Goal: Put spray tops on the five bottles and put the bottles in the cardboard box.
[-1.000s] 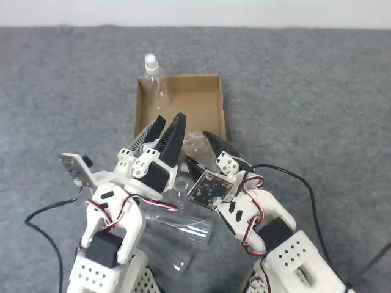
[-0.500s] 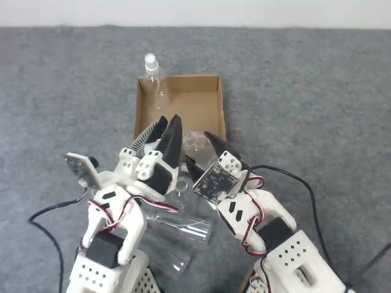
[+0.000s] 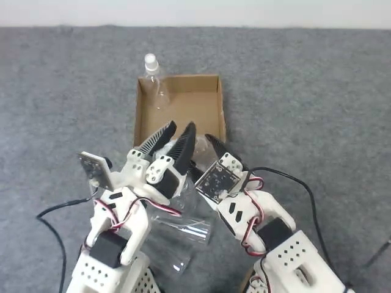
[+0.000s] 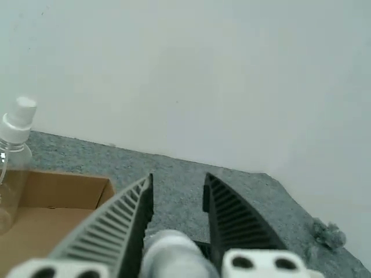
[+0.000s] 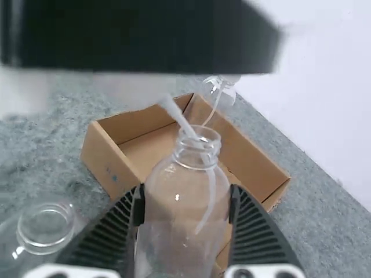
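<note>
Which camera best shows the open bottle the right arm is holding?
The right wrist view: the bottle stands upright between the jaws, open neck clear, the tube of the spray top entering it. The high view has it mostly hidden under both arms.

Bright, even light from above over the grey carpet (image 3: 317, 91); shadows faint & soft, e.g. along inner walls of the cardboard box (image 3: 192, 107); small glints on the clear bottle (image 5: 179, 197) in front of the box; wall (image 4: 232, 69) beyond the box evenly lit, no glare.
</note>
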Robot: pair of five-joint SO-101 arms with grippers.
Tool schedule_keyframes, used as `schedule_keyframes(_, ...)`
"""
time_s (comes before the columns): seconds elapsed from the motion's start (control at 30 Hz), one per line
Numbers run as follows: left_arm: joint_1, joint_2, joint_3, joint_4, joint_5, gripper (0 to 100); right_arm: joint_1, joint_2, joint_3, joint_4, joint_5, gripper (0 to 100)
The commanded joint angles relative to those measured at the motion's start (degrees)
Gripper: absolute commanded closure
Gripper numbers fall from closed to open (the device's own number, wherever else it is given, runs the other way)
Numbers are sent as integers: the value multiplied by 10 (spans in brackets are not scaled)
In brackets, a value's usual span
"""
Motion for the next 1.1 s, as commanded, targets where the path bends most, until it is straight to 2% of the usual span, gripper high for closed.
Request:
schedule_keyframes(0.0,5,-1,-6,4,4,780,2,-16,-10,-7,-5,944)
schedule_keyframes(0.13,4,-1,-7,3,14,780,5,-16,-10,-6,-4,944)
schedule_keyframes(0.27,4,-2,-6,1,15,780,2,-17,-12,13,45,944)
schedule_keyframes(0.37,-14,-4,-6,-1,31,780,2,-17,-13,13,55,944)
schedule_keyframes(0.57,-61,-5,-12,-26,72,779,-8,-40,-10,17,55,944)
schedule_keyframes(0.87,-61,-6,-12,-25,84,779,-16,-158,47,18,51,954)
schedule_keyframes(0.97,-62,-6,-14,-25,84,779,-17,-166,52,18,51,995)
schedule_keyframes(1.07,-62,-6,-14,-25,84,779,-18,-163,52,18,50,986)
